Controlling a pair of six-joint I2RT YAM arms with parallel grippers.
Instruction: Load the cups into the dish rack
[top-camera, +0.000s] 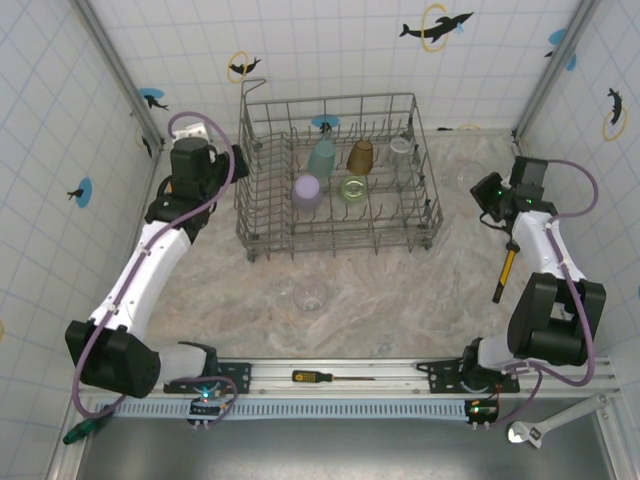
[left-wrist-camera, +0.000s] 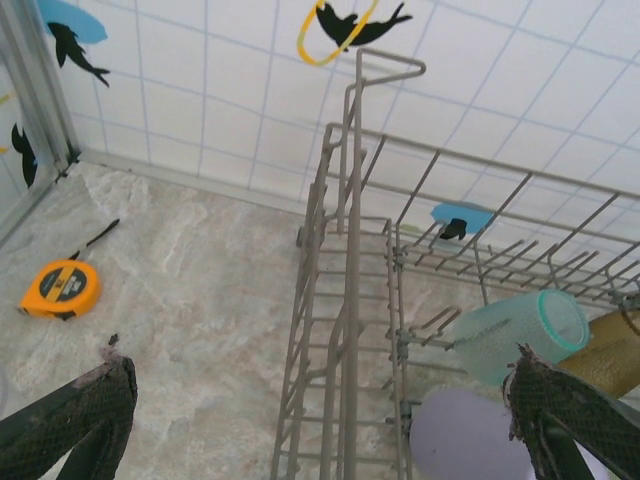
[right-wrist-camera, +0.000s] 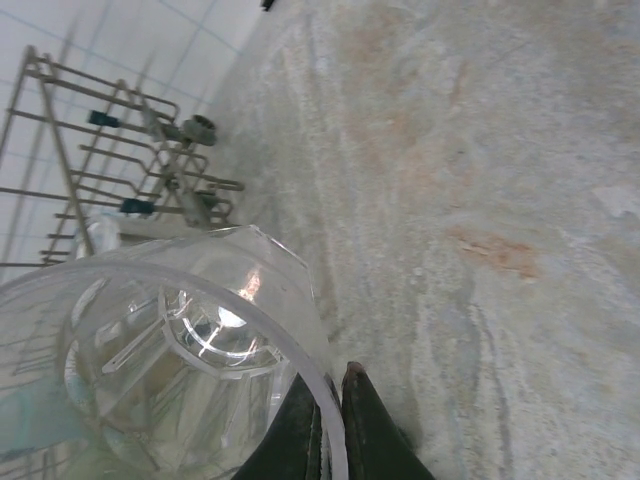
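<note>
clear cup in right pincer

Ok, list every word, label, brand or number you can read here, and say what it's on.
No legible text anywhere.
Orange tape measure: dark label on its face, too blurred to read.
Wall stickers: animal silhouettes with rings, no lettering.
Dish rack: no markings visible.

Bright even light, glints on clear cup
</note>
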